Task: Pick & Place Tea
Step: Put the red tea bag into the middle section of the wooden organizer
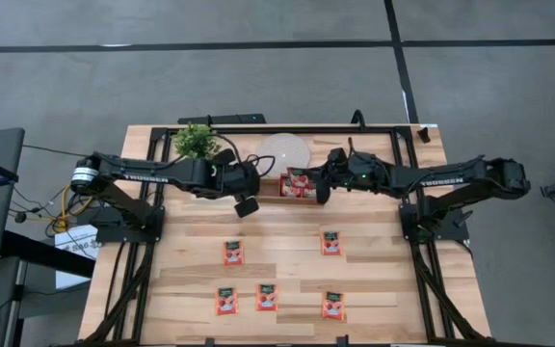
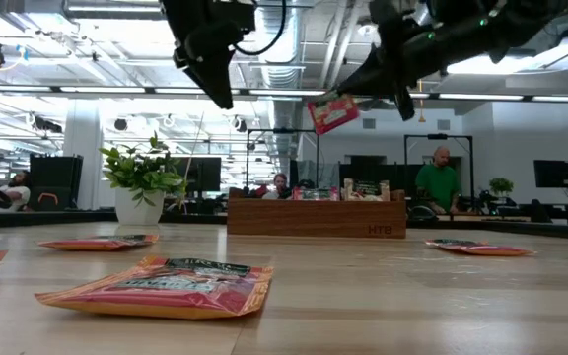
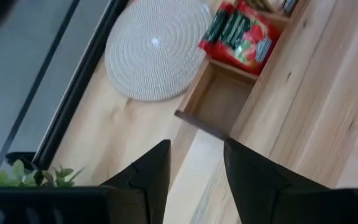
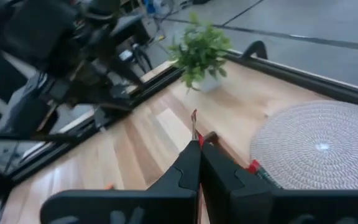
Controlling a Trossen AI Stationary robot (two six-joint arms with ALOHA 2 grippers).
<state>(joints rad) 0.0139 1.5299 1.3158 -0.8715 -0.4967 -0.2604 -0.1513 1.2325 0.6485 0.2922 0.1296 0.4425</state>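
Fingers of the right gripper (image 2: 394, 87) pinch a red sachet (image 2: 333, 111) above the tray (image 2: 316, 216) for dropping in, while the left gripper (image 3: 194, 171) hangs open-jawed and empty nearby.

Red-orange sachets (image 1: 233, 253), perhaps green-labelled.

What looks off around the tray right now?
One red tea sachet lies askew across the wooden tray, overhanging a divider instead of sitting flat in a compartment. The right end effector holds another sachet above the tray.
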